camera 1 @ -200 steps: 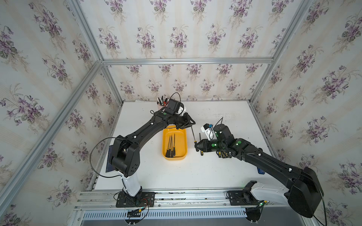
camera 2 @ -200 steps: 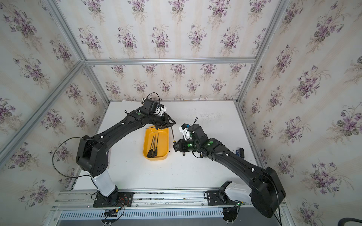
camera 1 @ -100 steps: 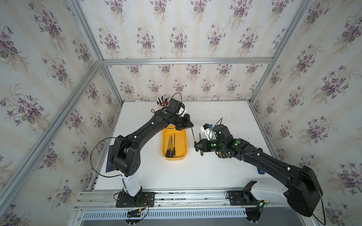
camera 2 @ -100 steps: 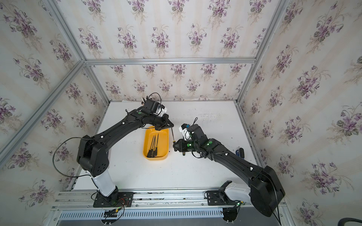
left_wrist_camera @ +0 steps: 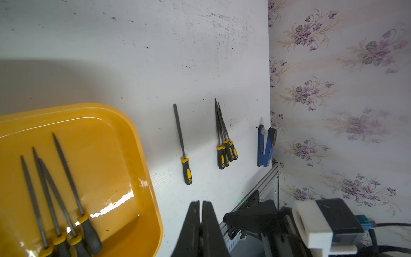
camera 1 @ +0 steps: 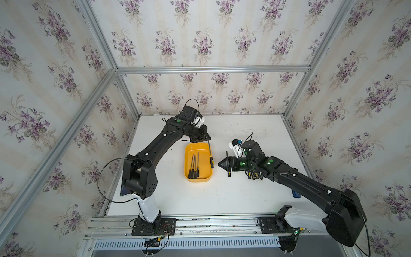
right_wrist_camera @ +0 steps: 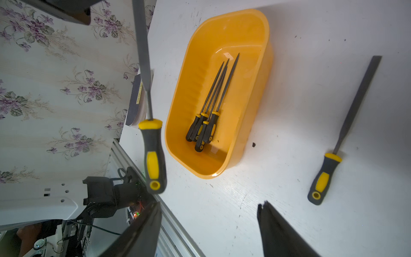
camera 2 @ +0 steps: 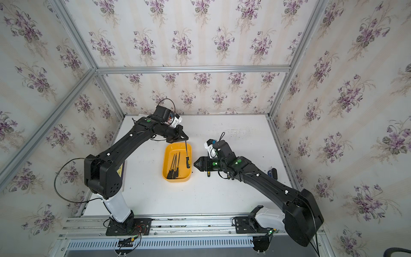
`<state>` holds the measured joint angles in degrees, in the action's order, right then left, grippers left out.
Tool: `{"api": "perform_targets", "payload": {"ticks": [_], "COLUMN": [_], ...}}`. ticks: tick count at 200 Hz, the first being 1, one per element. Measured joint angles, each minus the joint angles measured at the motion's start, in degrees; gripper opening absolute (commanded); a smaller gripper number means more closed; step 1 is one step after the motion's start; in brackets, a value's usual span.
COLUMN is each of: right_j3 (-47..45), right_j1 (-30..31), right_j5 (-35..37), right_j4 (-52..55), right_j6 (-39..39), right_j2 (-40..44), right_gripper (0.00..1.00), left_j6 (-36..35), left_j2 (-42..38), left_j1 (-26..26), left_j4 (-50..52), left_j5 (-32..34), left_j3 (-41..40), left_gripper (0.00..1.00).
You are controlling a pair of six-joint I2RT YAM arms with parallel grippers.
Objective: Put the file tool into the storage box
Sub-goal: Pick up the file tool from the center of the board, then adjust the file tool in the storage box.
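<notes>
I have the left end effector (camera 1: 205, 138) clamped on the bare blade tip of one file tool (right_wrist_camera: 152, 153). The tool hangs nearly plumb, handle down, above the storage box (camera 1: 201, 148), close to the rim nearest the right arm. The right end effector (right_wrist_camera: 209, 205) stands wide and empty, near the box. A second flat file (left_wrist_camera: 186, 170) lies on the surface (camera 1: 222, 200) beside it. Four slim files (right_wrist_camera: 211, 111) rest inside the box.

Handling: I judge the tool light and rigid, with a thin, hard blade that may pivot or slip in a tip pinch. The rubber-clad handle is the surer hold. The left wrist view hides the blade between the jaws, so grip depth is probably shallow but unconfirmed. Lower before release, because the handle could strike the rim.
</notes>
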<state>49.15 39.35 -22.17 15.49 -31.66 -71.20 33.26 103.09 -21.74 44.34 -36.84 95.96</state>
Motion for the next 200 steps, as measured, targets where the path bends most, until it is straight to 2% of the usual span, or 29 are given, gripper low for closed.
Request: {"api": "perform_targets", "payload": {"ticks": [33, 66, 127, 200], "right_j3": [-0.1, -0.3, -0.3, -0.3], "right_j1": [0.0, 0.0, 0.0, 0.0], "right_j5": [0.3, 0.5, 0.5, 0.5], "right_j4": [0.5, 0.9, 1.3, 1.5], "right_j6": [0.2, 0.2, 0.7, 1.7], "right_j2": [0.0, 0.1, 0.3, -0.5], "right_gripper": [0.74, 0.73, 0.73, 0.73], "left_j6": [-4.0, -6.0, -7.2, -6.9], "left_j2": [1.5, 4.7, 9.6, 11.2], "left_j1": [2.9, 4.1, 4.1, 2.1], "left_j4": [3.9, 6.9, 9.3, 8.4], "left_j5": [0.3, 3.4, 11.1, 15.9], "left_j3": [2.4, 2.8, 3.2, -0.2], "left_gripper": [0.00, 0.00, 0.00, 0.00]}}
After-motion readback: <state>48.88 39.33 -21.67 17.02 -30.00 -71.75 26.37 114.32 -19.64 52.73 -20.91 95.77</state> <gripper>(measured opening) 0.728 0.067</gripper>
